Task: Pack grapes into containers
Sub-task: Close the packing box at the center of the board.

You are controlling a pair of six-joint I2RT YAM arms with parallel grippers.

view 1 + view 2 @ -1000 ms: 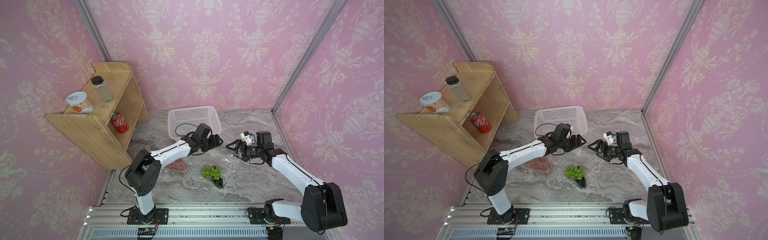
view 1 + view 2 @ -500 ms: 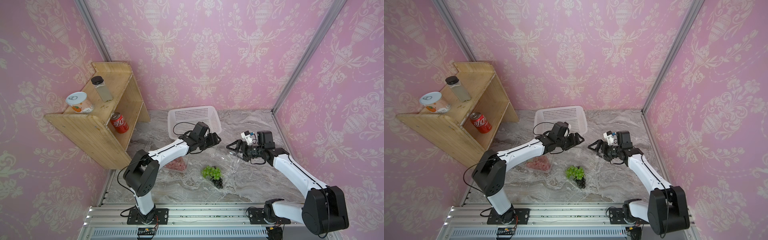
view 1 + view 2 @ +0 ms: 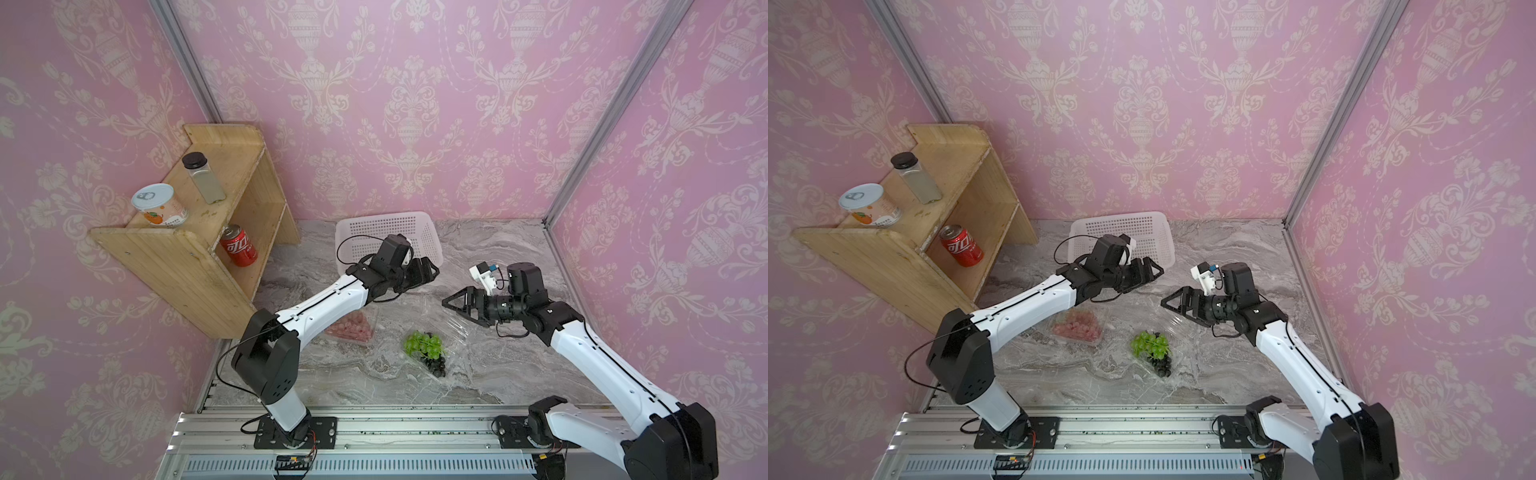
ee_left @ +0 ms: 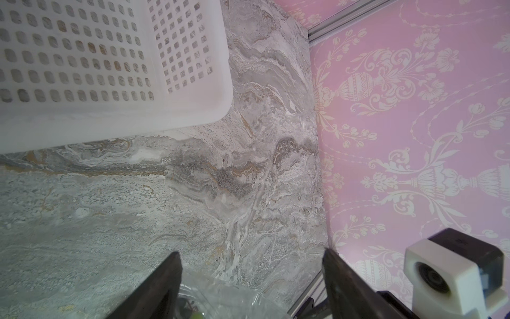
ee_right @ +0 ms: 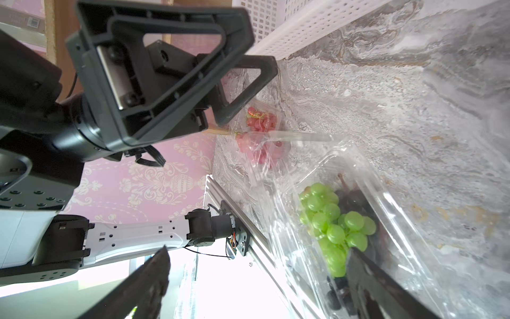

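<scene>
The left arm reaches out long and low from its base, forearm stretched across the marble tabletop (image 3: 498, 249), wrist level. The left gripper (image 3: 428, 272) hangs just in front of the near corner of the white basket (image 3: 374, 226). Its jaws are spread wide with nothing between them. In the left wrist view only bare marble shows between the two dark fingers (image 4: 165, 276), with a scrap of clear plastic at the edge of the picture.

Over to the right arm: elbow bent, forearm rising from the rail, wrist turned inward so the right gripper (image 3: 457, 308) points across at the left one. The two tools face each other and stay apart. Its jaws gape as wide as they go and hold nothing. They hover above the far edge of a clear container (image 3: 457, 332).

Now the fruit. The green grapes (image 3: 424, 344) lie in that clear container, a bright, plump bunch, with the dark grapes (image 3: 435, 365) touching them on the near side, almost black. The right wrist view shows both inside the crinkled transparent walls (image 5: 400, 221). The red grapes (image 3: 1077, 326) fill the other clear container (image 3: 1100, 332), which sits partly under the left forearm, well apart from the green bunch.
</scene>
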